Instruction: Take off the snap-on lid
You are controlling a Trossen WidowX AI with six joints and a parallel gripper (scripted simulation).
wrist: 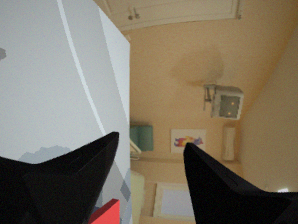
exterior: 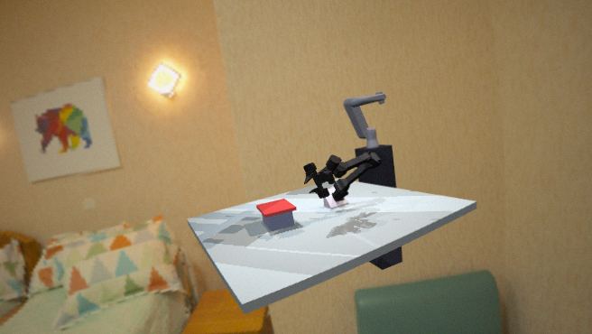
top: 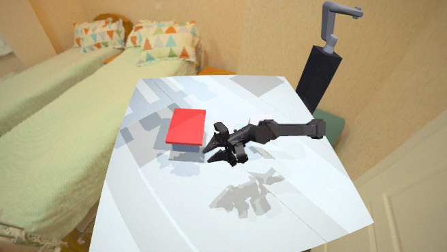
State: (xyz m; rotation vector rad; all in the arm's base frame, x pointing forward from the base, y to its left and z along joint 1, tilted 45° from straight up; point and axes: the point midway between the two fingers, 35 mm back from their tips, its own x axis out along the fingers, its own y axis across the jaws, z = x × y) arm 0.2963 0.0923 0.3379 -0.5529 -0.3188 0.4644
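The red lid [top: 187,127] [exterior: 276,208] lies flat on top of the blue-grey storage box [top: 185,148] [exterior: 279,221], which stands upright on the table [top: 255,231] [exterior: 271,266] [wrist: 45,75]. A corner of the lid also shows in the wrist view [wrist: 109,214], low, beside the left finger. My gripper [top: 206,156] [exterior: 308,187] [wrist: 152,143] is partly open, with nothing between its fingers. It is raised above the table, to the right of the lid in the top and exterior views, and does not touch it. The wrist view looks out past the table edge. The box's inside is hidden.
A pale pink block [exterior: 332,202] stands near my arm, right of the box. A grey arm [top: 328,25] [exterior: 357,119] stands on a black pedestal [top: 318,75] [exterior: 376,164] behind the table. Beds, a green seat and walls lie beyond the table edges.
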